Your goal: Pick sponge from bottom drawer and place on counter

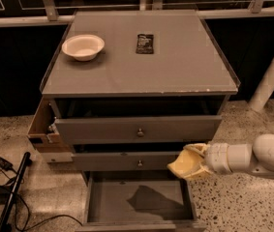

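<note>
My gripper (187,162) sits at the end of the white arm coming in from the right. It hangs above the right side of the open bottom drawer (112,204), level with the middle drawer front. It is shut on the pale-yellow sponge (178,167), which is clear of the drawer floor. The drawer floor shows only a dark shadow. The grey counter (175,66) lies well above the gripper.
A white bowl (83,47) and a black packet (144,43) lie on the counter's back part. The top drawer (136,128) and middle drawer (127,161) stick out a little. An open cardboard box stands at the left. Cables and a black pole (10,192) lie on the floor at the left.
</note>
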Controlling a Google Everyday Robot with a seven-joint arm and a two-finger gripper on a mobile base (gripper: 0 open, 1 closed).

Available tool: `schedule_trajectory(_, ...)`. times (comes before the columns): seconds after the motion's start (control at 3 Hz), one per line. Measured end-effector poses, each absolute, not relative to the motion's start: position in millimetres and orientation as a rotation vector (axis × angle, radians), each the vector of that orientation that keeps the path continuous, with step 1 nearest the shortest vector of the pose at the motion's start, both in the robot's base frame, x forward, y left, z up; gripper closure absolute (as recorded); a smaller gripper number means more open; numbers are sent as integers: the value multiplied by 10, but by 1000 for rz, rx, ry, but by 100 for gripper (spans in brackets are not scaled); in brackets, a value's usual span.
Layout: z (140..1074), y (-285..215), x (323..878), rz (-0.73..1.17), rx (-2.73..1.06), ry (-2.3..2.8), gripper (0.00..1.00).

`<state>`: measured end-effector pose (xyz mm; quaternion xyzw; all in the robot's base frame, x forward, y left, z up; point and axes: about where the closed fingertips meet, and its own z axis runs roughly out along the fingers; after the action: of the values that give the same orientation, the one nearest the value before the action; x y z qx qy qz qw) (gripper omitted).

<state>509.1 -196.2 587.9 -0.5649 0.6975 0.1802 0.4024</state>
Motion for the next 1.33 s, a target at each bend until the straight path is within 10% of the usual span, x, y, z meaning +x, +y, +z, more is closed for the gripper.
schedule_trajectory(1.33,7637,-2055,4978,497,-1252,1785,100)
